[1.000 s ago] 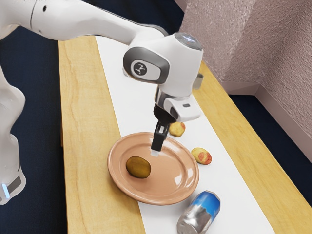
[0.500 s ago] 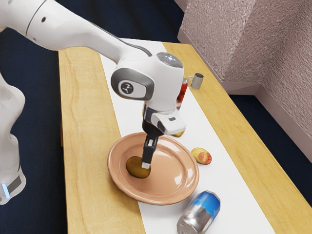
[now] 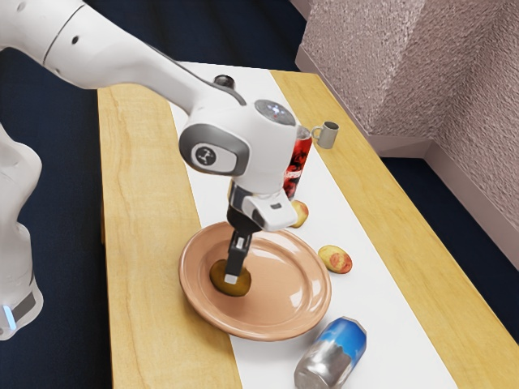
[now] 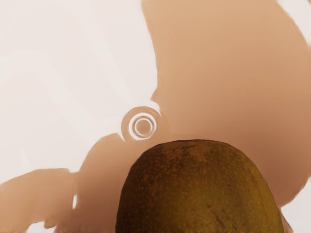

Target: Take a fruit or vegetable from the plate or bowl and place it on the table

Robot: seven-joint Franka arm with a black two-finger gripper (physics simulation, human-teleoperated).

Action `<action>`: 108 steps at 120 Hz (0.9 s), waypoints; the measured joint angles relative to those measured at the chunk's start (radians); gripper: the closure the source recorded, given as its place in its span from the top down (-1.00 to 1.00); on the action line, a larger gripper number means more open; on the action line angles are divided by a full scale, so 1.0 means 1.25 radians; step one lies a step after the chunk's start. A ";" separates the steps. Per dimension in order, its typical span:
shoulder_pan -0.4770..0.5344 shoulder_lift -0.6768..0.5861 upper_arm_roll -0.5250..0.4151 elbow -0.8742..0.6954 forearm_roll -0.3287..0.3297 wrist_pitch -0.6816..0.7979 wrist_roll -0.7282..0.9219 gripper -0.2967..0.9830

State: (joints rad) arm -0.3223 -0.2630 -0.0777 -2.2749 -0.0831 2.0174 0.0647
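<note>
We find the brownish-green fruit (image 3: 217, 279) lying on the plate (image 3: 280, 288), off the plate's centre. The claw (image 3: 233, 278) reaches down within the plate's rim, its lower end at the fruit; whether it is open or closed, we cannot tell.

Gotta say, your arm (image 3: 122, 57) is glossy white with chunky rounded links. You've got a grey oval ring (image 3: 187, 144) round a black logo (image 3: 206, 155), a grey cap (image 3: 274, 111), a pale blue strip (image 3: 10, 316), plus a black hand (image 3: 232, 279) with a whitish tip.
</note>
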 joint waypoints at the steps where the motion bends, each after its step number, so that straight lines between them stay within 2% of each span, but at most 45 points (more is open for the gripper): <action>1: 0.000 0.000 0.000 0.000 0.000 0.000 0.000 0.54; 49: 0.000 0.040 0.000 -0.004 0.002 0.016 0.002 0.50; 56: 0.000 0.041 0.000 -0.005 0.002 0.019 0.002 0.40; 69: 0.000 0.038 0.000 -0.004 0.003 0.021 0.002 0.08; 82: 0.000 0.017 -0.003 0.025 0.008 0.011 -0.001 -0.04; 90: -0.001 0.014 -0.021 0.102 0.012 -0.015 -0.003 -0.01; 97: -0.007 0.051 -0.040 0.228 0.018 -0.046 -0.004 -0.01; 108: -0.025 0.242 -0.053 0.520 0.037 -0.092 -0.006 -0.03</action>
State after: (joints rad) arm -0.3530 0.0399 -0.1444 -1.6253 -0.0371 1.9024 0.0577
